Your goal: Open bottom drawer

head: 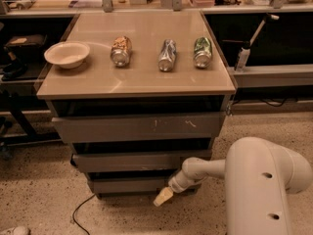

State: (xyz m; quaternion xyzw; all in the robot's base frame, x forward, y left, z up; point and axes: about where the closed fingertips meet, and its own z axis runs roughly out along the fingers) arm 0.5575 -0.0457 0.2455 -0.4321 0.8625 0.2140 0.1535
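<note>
The bottom drawer (128, 185) is the lowest, shortest grey-brown front of the cabinet, low in the camera view; it stands out a little from the cabinet body, as do the two above it. My gripper (163, 197) is at the end of the white arm, at floor level, right at the drawer's lower right front edge. The middle drawer (132, 161) with chips and the tall top drawer (139, 127) with white scuffs are above.
On the cabinet top (142, 82) lie a white bowl (67, 54) at left and three cans on their sides (121, 50) (167, 55) (202, 51). A black cable (80, 210) runs on the floor at the front left. Benches stand behind and to both sides.
</note>
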